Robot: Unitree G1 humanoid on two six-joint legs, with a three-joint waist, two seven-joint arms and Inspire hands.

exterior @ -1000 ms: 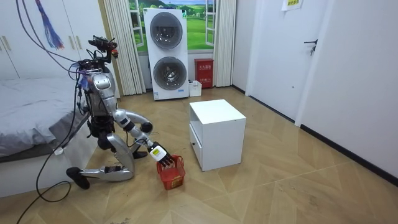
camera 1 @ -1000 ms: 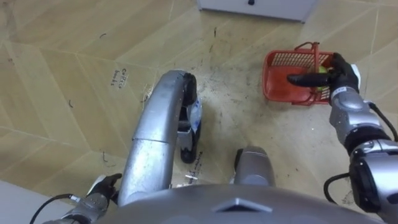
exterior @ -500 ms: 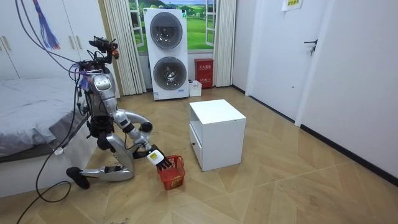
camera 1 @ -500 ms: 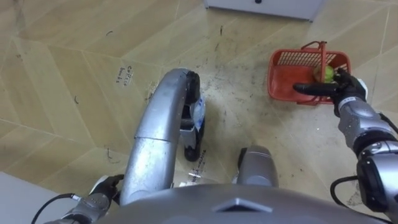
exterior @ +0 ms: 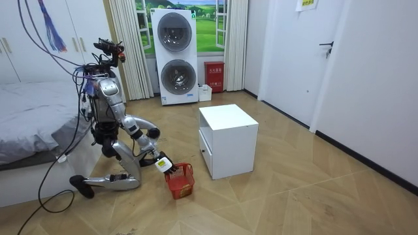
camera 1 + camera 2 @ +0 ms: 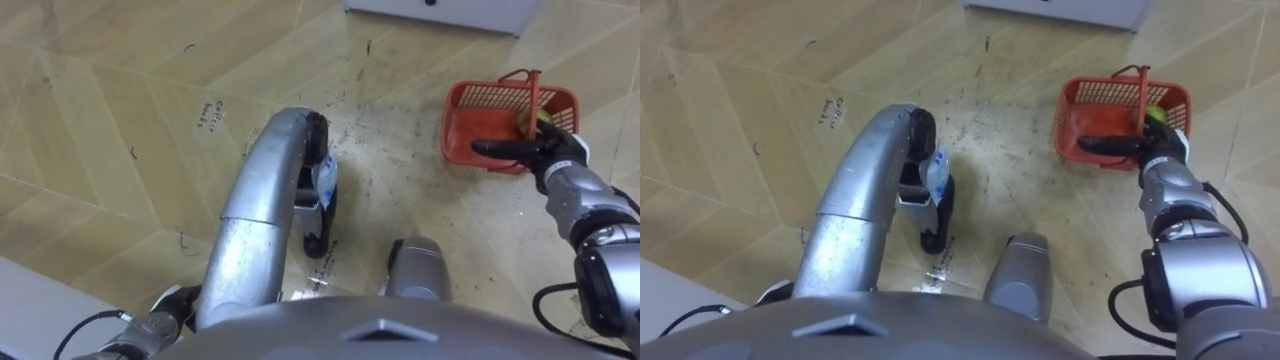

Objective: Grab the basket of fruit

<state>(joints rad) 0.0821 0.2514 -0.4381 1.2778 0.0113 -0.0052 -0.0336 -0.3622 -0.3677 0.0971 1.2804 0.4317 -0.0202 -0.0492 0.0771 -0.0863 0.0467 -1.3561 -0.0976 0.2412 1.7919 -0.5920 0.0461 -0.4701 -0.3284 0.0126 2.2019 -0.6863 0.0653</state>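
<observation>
**Desk:** What do the fingers of the right hand (image 6: 556, 158) show?

**Photographer:** One dark digit lies stretched straight along the near rim of the red plastic mesh basket (image 6: 478, 112), pointing toward the robot's left. The others are lost by the foot of the upright red handle (image 6: 531, 92). Whether they close on it cannot be told.

**Desk:** Where is the basket?

**Photographer:** On the scuffed herringbone wooden floor (image 6: 120, 120), ahead of the robot and to its right. A round green fruit (image 6: 544, 118) sits inside by the upright handle, just beside the hand.

**Desk:** What stands around it?

**Photographer:** A square white cabinet (image 5: 227, 140) stands just beyond the basket, on the room view's right.

**Desk:** The left hand?

**Photographer:** The left hand (image 6: 168, 303) is low at the robot's left side, well apart from the basket. Its grip cannot be made out.

**Desk:** And the stance?

**Photographer:** The room view has the robot down on the floor with its legs folded, beside a grey-covered bed (image 5: 32, 124). Its right arm reaches down to the basket. Two stacked white washing machines (image 5: 175, 55) stand against the far wall.
</observation>
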